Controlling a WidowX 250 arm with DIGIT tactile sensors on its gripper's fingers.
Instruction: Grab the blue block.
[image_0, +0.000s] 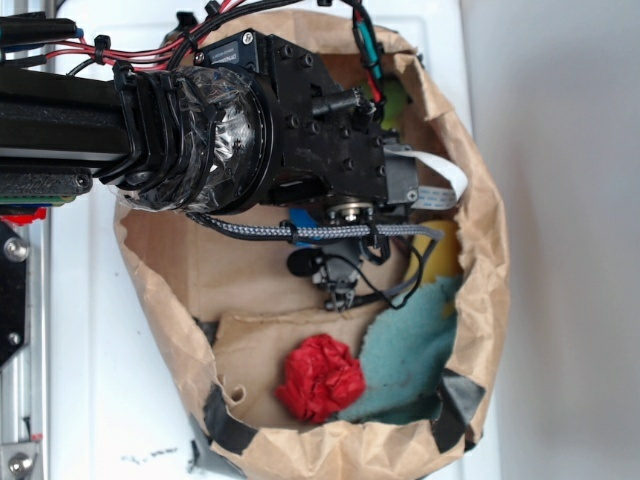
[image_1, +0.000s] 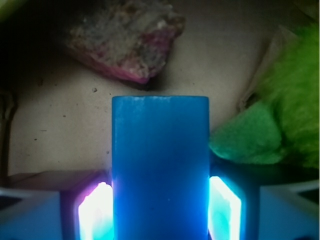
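Observation:
The blue block (image_1: 160, 165) stands lengthwise between my two glowing finger pads (image_1: 95, 212), which press against both of its long sides. My gripper (image_1: 160, 205) is shut on it, over the brown paper floor. In the exterior view the black arm (image_0: 290, 130) reaches down into the paper-lined basket and hides the fingers. Only a small corner of the blue block (image_0: 300, 219) shows beneath it.
A rough grey-and-pink chunk (image_0: 320, 378) (image_1: 127, 42) lies ahead of the block. A green plush (image_1: 285, 100) sits close on the right. A teal-green cloth (image_0: 410, 350) and a yellow piece (image_0: 440, 255) lie by the brown paper wall (image_0: 490, 250).

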